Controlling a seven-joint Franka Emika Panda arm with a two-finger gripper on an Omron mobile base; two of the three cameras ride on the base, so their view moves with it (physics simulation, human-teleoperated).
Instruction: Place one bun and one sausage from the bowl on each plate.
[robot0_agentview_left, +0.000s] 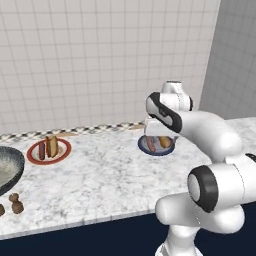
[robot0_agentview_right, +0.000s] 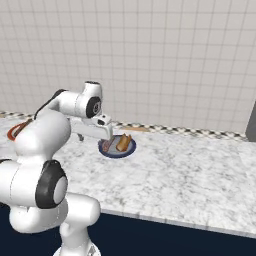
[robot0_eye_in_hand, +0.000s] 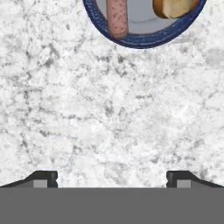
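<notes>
The navy plate (robot0_agentview_left: 157, 151) holds one sausage (robot0_agentview_left: 151, 145) and one bun (robot0_agentview_left: 165, 142). The red-rimmed plate (robot0_agentview_left: 49, 157) at the left also carries a sausage (robot0_agentview_left: 42, 150) and a bun (robot0_agentview_left: 52, 146). At the far left edge sits the bowl (robot0_agentview_left: 7, 170); its inside is cut off. My gripper (robot0_eye_in_hand: 112, 179) is open and empty, above bare marble just on the near side of the navy plate (robot0_eye_in_hand: 144, 41), with that plate's sausage (robot0_eye_in_hand: 117, 17) and bun (robot0_eye_in_hand: 175, 8) ahead of the wide-apart fingertips (robot0_eye_in_hand: 43, 178). In the right base view my hand (robot0_agentview_right: 96, 135) is beside the navy plate (robot0_agentview_right: 117, 153).
Small brown shakers (robot0_agentview_left: 15, 202) stand near the counter's front edge by the bowl. A tiled wall runs behind the marble counter (robot0_agentview_left: 110, 175). My own arm hides part of the red-rimmed plate (robot0_agentview_right: 15, 131) in the right base view.
</notes>
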